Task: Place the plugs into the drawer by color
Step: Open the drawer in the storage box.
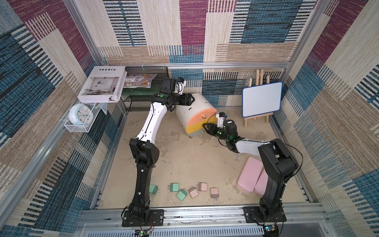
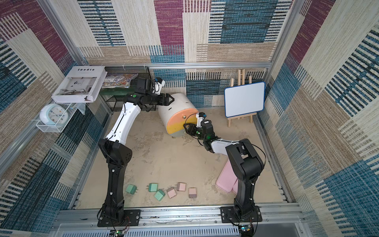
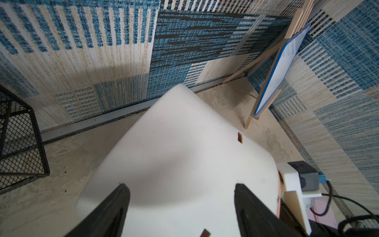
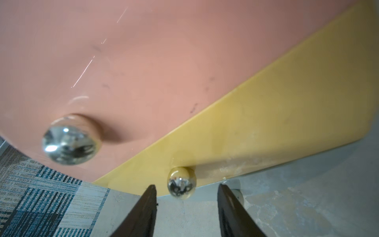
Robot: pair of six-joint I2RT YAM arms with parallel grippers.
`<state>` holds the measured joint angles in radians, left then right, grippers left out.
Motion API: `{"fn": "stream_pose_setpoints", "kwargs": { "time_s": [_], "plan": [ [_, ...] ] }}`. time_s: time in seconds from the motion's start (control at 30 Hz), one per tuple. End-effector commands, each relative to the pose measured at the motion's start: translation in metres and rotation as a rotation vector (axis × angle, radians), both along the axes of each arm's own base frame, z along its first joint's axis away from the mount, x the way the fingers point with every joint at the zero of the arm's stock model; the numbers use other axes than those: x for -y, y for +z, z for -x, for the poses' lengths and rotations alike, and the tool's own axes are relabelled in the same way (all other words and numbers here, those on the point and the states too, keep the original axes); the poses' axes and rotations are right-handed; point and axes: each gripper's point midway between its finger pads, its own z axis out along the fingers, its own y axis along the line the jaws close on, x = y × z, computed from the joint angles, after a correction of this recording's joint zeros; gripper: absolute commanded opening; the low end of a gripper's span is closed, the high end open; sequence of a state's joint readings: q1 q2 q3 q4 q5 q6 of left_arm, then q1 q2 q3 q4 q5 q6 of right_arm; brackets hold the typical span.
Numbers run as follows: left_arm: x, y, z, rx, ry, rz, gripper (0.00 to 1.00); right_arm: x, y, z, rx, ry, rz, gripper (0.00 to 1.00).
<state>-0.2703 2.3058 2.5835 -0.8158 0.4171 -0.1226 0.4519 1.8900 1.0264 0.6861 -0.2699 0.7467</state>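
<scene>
At yellow knob (image 4: 181,182), right end effector (image 4: 186,185) astride, apparently untouching.

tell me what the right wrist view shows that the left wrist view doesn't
Right wrist only: the peach-orange drawer front, the yellow drawer front, and the yellow one's knob between the tips of the right gripper's parted jaws, untouched. Left wrist only: the drawer cabinet's white shell under the open left gripper, the whiteboard, the mesh rack. Both: the same cabinet and the patterned wall.

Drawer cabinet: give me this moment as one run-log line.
left gripper open over cabinet | right gripper open, flanking yellow drawer's knob | green plugs, pink plugs on table
</scene>
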Motion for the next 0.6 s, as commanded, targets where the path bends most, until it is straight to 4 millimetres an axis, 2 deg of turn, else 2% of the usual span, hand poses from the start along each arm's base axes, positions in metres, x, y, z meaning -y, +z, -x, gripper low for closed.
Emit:
{"fn": "stream_pose_setpoints", "kwargs": {
  "time_s": [0.0, 0.33, 0.57],
  "plan": [
    [0.001, -0.001, -0.003, 0.012, -0.007, 0.0, 0.84, -0.008, 0.01, -0.003, 0.027, 0.024, -0.052, 0.51],
    [-0.002, -0.014, -0.005, -0.009, 0.005, -0.022, 0.84, -0.01, 0.009, -0.008, 0.04, 0.028, -0.069, 0.46],
    [-0.003, -0.025, -0.007, -0.031, 0.012, -0.032, 0.84, -0.011, 0.015, -0.008, 0.055, 0.031, -0.076, 0.34]
  ]
}}
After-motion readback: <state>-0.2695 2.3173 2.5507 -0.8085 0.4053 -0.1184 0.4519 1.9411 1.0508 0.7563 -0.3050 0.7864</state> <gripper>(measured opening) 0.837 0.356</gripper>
